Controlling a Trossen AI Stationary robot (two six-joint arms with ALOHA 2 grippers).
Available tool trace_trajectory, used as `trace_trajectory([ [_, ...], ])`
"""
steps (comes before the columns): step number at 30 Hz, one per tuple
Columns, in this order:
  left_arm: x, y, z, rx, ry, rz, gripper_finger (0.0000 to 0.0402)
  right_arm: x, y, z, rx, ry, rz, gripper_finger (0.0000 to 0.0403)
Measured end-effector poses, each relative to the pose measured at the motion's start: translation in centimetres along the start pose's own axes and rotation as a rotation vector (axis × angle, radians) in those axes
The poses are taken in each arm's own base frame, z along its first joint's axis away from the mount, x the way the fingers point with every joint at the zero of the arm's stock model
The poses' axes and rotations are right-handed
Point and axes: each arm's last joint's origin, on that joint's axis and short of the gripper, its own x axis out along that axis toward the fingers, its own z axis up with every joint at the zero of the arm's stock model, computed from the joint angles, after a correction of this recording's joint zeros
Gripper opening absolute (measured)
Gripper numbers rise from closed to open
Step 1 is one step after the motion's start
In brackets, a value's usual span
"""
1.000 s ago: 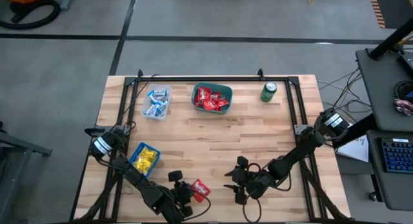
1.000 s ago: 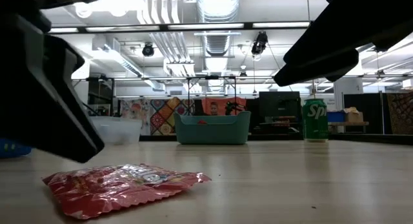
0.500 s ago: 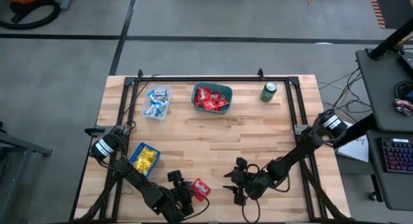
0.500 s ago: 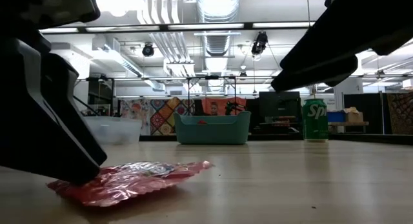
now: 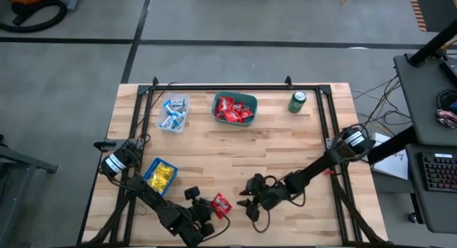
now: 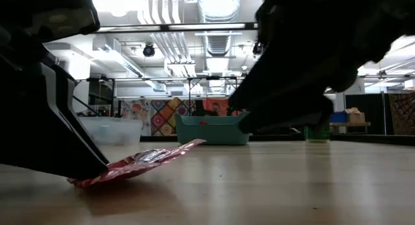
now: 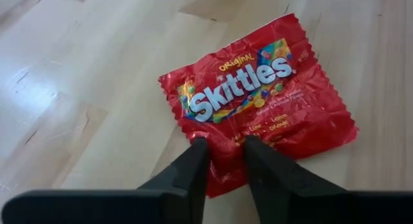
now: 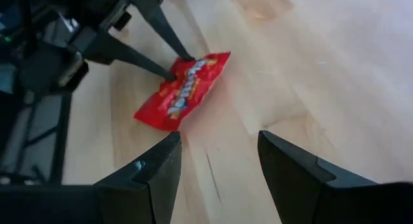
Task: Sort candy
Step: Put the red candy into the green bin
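Observation:
A red Skittles packet lies near the table's near edge, and my left gripper is shut on it. In the low view the packet slants upward away from that gripper. My right gripper is open and hovers just right of the packet, touching nothing; its wrist view shows the packet ahead of its spread fingers. More red packets fill the teal bin. Blue-and-white sweets sit in the clear bin, and yellow packets in the blue bin. My left gripper pinches the red packet's crimped edge between its two fingers, coming low and slanting from the table's left. The held end stays down by the table. The free end tilts up off the wood.
A green drink can stands at the table's far right. Black frame rails run along the far edge and down both sides. Bare wood spans the table's middle, between the bins and the grippers.
The packet has gone from lying flat to tilted. Its free end has risen while the end at my left gripper stayed low. My right gripper has moved toward the table's left, closer to the packet.

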Motion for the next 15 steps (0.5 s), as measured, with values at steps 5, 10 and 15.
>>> trace_trajectory([
  [5,0.1,0.0,0.0,0.000,0.000,0.001,0.0076,1.0,-0.6,0.8,0.054,0.037,0.092,0.0196],
  [10,0.2,0.1,0.0,-0.007,-0.021,0.008,0.0075,2.1,-0.8,1.2,0.078,0.049,0.131,0.0196],
  [15,0.4,0.1,0.2,-0.016,-0.032,0.013,0.0075,3.9,-0.6,1.2,0.082,0.062,0.133,0.0196],
])
